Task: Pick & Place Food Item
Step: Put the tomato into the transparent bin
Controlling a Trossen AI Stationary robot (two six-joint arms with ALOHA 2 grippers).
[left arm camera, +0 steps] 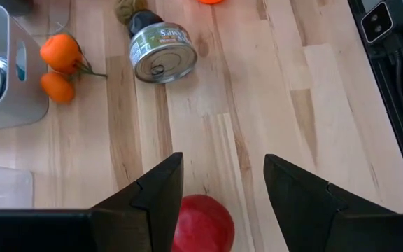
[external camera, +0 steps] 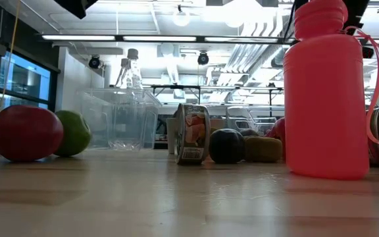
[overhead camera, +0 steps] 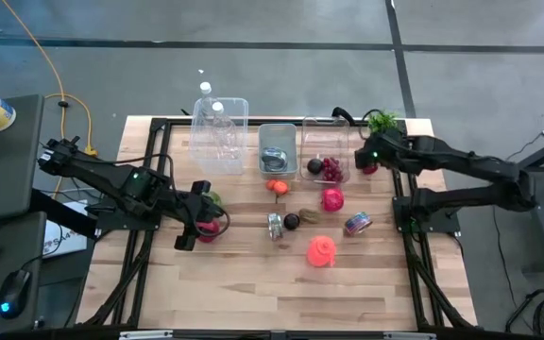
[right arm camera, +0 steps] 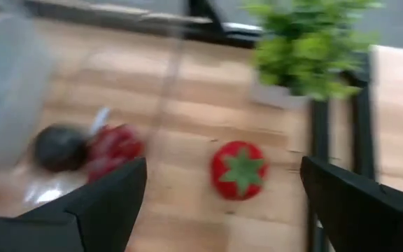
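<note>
A red apple (left arm camera: 203, 224) rests on the table beside a green apple (external camera: 74, 131) at the left. My left gripper (left arm camera: 222, 164) hangs open above the red apple, a finger on either side and clear of it; in the low view the red apple (external camera: 26, 131) stands beside the green one. At the far right my right gripper (right arm camera: 224, 164) is open over a red tomato (right arm camera: 238, 170) that lies on the table next to a clear bin (overhead camera: 325, 151) holding a dark fruit (right arm camera: 58, 147) and red grapes (right arm camera: 114, 150).
Along the far edge stand a large clear bin with two bottles (overhead camera: 220, 132) and a small grey bin with a can (overhead camera: 277, 151). A potted plant (right arm camera: 306, 49) is at the far right corner. Mid-table lie oranges (left arm camera: 60, 63), a can (left arm camera: 163, 52), a pink bottle (external camera: 328, 92).
</note>
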